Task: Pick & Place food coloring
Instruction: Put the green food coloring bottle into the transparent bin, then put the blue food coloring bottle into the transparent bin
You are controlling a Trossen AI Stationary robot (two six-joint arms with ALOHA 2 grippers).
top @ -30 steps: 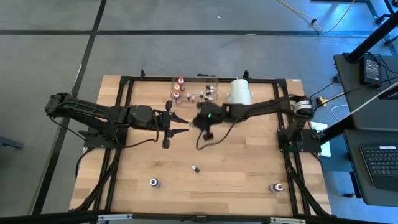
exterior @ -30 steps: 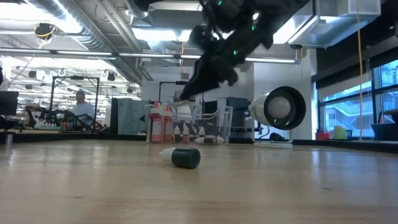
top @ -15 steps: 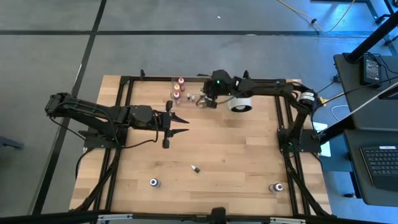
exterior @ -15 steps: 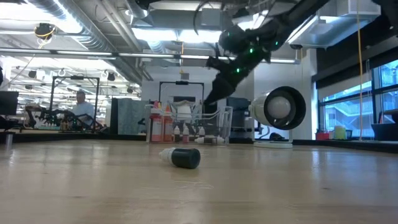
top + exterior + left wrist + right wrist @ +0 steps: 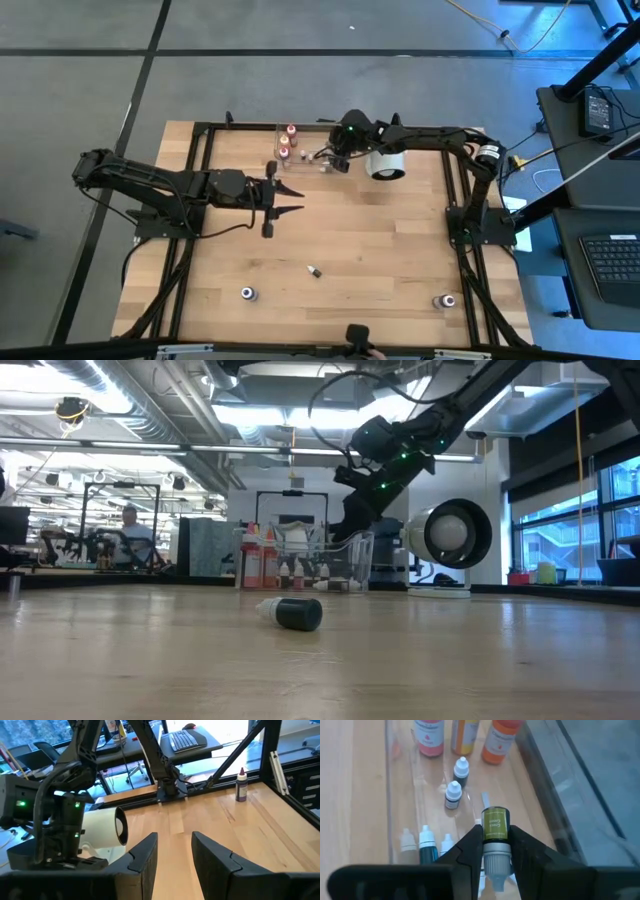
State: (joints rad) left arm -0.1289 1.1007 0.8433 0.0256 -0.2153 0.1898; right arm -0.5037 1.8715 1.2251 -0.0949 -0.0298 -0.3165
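the right gripper hangs over the clear tray at the far edge of the table, its two fingers clamped on a small green-labelled bottle of food coloring with the pale cap pointing back toward the wrist. below it in the tray stand other bottles: three larger red and orange ones at the far end, two small white-capped droppers mid-tray, and a few pale and teal vials nearer the gripper. the big white lamp stands on its round base just beside the tray. the left gripper waits above the table's middle left, fingers a little apart and empty. one dark vial lies on its side on the open wood, well apart from the tray; two more small items near the front edge may be bottles, too small to tell.
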